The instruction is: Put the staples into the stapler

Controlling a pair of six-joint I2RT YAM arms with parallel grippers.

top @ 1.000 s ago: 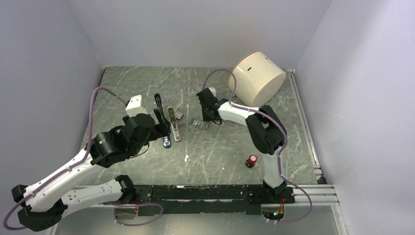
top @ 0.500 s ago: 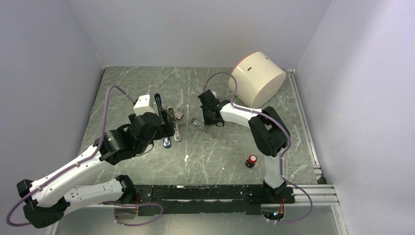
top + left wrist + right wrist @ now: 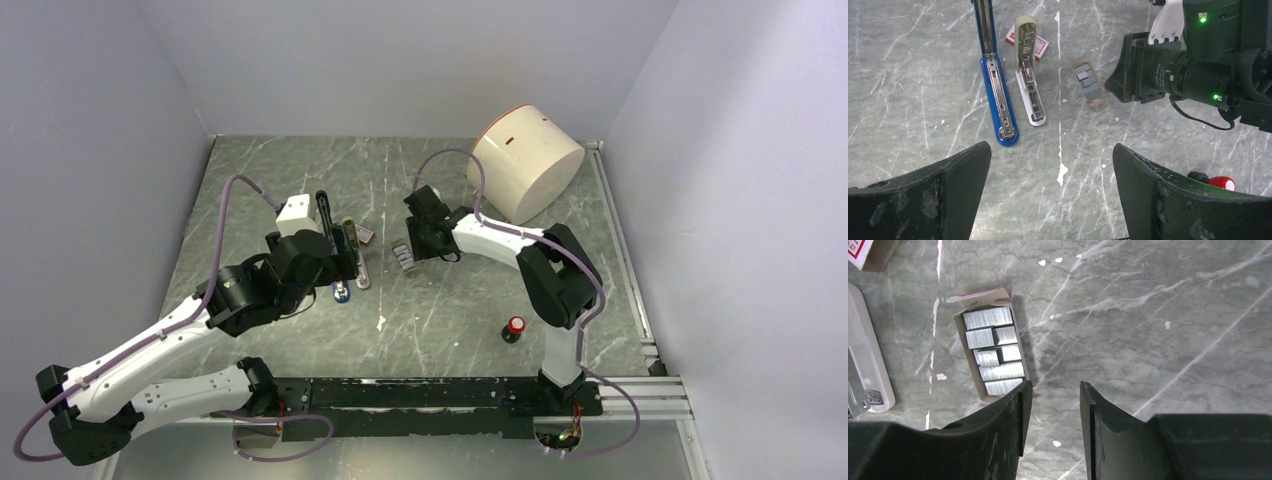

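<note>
Staples (image 3: pixel 992 351), grey ribbed metal blocks packed in rows in an open brown cardboard tray (image 3: pixel 983 292), lie near the middle of the table (image 3: pixel 450 310), well apart from every edge. The slim blue stapler (image 3: pixel 998 100) lies opened flat nearer the left edge, silver channel up. A second stapler, olive and white (image 3: pixel 1029 75), lies just beside it, with a small red-and-white box (image 3: pixel 1041 47) at the second stapler's far end.

The right end effector (image 3: pixel 1052 390) hangs over the tray's near end, jaws narrow and nothing between them. The left end effector (image 3: pixel 1048 155) is spread wide and empty, on the near-edge side of the blue stapler.

Lifting out one block looks like the step in hand. It would go best with the jaws centred across a single block, clear of the cardboard wall, lowered straight and closed gently. The strip may break, and the light tray may slide.

The table has a smooth grey-green marbled top flecked with white. Pale lilac walls close three sides. A cream cylinder (image 3: pixel 525 160) stands at the far right corner, and a red-capped black knob (image 3: pixel 515 327) sits toward the near edge.
</note>
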